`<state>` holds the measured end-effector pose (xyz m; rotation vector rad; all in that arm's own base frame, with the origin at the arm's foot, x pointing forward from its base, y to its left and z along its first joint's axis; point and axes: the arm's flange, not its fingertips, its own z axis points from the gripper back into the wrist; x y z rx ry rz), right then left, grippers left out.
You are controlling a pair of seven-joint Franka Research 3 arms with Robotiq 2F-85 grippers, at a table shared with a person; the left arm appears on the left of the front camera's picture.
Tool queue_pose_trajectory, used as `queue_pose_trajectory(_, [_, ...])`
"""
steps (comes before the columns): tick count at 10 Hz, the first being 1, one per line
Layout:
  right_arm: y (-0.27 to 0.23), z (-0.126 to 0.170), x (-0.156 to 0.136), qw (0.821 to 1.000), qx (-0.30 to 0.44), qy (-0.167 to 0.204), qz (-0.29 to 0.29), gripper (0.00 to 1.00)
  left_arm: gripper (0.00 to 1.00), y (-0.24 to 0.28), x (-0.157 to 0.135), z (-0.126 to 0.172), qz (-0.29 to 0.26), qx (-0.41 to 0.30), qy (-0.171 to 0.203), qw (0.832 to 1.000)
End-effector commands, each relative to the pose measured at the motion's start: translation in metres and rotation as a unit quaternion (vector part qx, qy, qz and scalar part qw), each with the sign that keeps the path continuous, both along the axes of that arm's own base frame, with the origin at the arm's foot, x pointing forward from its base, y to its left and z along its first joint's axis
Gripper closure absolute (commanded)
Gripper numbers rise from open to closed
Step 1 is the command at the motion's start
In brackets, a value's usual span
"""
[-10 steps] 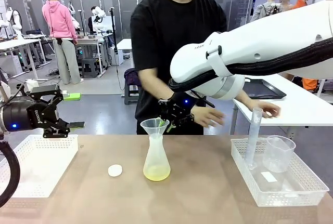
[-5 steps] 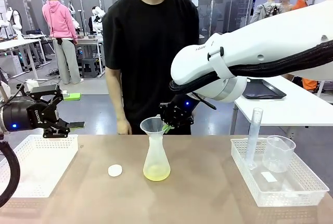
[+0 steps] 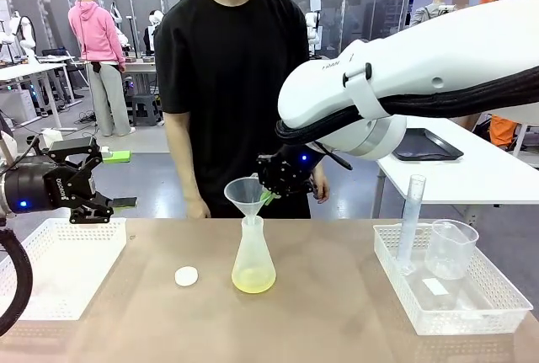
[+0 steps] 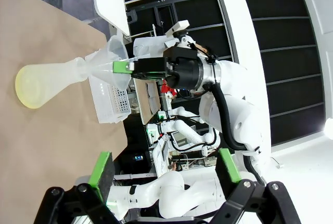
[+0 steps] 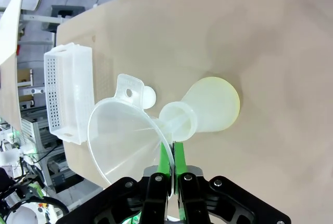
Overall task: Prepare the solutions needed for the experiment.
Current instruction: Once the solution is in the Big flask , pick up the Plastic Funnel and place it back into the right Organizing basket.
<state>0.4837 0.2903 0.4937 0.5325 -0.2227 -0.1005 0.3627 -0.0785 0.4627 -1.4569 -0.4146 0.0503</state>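
Note:
A frosted conical flask (image 3: 253, 255) stands at mid-table, and a shallow layer of pale yellow-green solution (image 3: 253, 280) lies in its base. Above its neck a clear plastic funnel (image 3: 245, 194) hangs tilted, its stem tip at the flask's mouth. My right gripper (image 3: 271, 197) is shut on the funnel's rim. From the right wrist, the green fingertips (image 5: 170, 154) pinch the funnel (image 5: 122, 143) wall beside the flask (image 5: 212, 110). My left gripper (image 3: 103, 204) hovers open and empty over the left basket; its camera shows the flask (image 4: 44, 81), the funnel (image 4: 112, 57) and its own gripper (image 4: 164, 172).
A small white cap (image 3: 186, 275) lies left of the flask. One white basket (image 3: 50, 269) sits at the left. Another basket (image 3: 472, 312) at the right holds a graduated cylinder (image 3: 411, 221) and a beaker (image 3: 450, 248). A person in black (image 3: 227, 85) stands across the table.
My right gripper has risen a little, lifting the funnel partway out of the flask's neck. The person drew a hand back from the right and stepped left. The left arm stayed still.

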Motion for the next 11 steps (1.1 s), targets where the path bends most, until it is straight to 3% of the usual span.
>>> queue_pose_trajectory(1, [-0.006,0.005,-0.014,0.999,0.016,-0.028,0.009,1.00,0.00,-0.002,0.000,0.001,0.001,-0.011,0.001,1.000])
queue_pose_trajectory(8, [-0.038,0.067,-0.048,0.994,0.047,-0.083,0.045,1.00,0.00,-0.002,0.000,0.001,0.001,-0.011,0.001,1.000])
queue_pose_trajectory(10, [-0.075,0.079,-0.068,0.994,0.039,-0.080,0.067,1.00,0.00,-0.002,0.000,0.001,0.001,-0.011,0.001,1.000])
queue_pose_trajectory(11, [-0.099,0.080,-0.074,0.995,0.029,-0.078,0.046,1.00,0.00,-0.002,0.000,0.001,0.001,-0.011,0.001,1.000])
